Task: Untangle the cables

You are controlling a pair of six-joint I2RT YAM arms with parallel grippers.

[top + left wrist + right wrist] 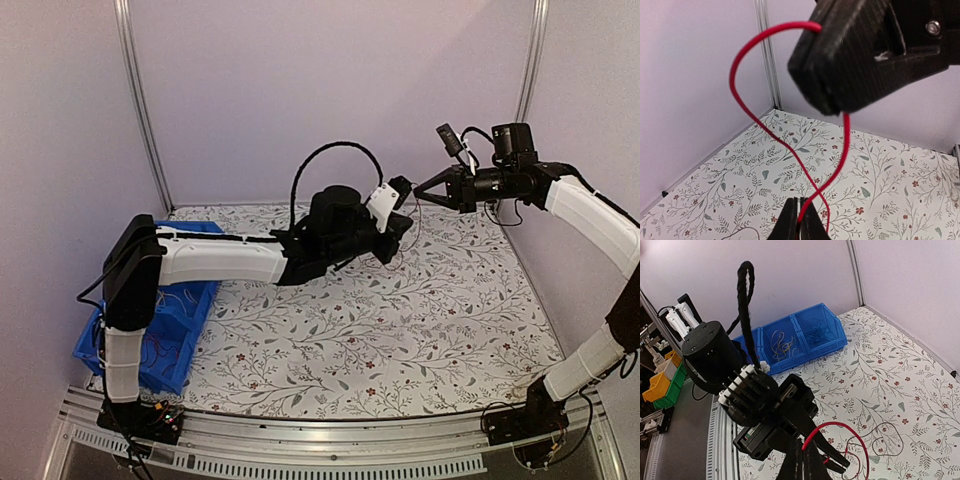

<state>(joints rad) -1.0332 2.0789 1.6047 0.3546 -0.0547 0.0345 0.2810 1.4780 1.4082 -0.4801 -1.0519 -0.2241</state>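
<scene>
Cable first: a thin red flexible cable point(733, 85) hangs in the air between my two arms, well above the leaf-patterned surface point(400, 340). My left pincer point(800, 216) is pressed closed on one stretch of it. My right pincer point(801, 458) is on it too, jaws just starting to open, with the red strand leaving at the tip.

The two pincers sit near each other, tip towards tip. Seen from my left wrist, the right one is up and ahead. One strand runs almost straight down from its underside into my left grip. A second strand leaves its top, bows out wide to the left and sweeps back, crossing the first just above my left fingers. So the cable's length lies along the line joining my pincers, with one crossed loop off to the side.

I judge the next pull should go along that line, gently, since the crossing could cinch rather than open.

More wires lie in the blue plastic bin point(834, 320) at the left edge, and a thin stretch of the red cable hangs curled below.
</scene>
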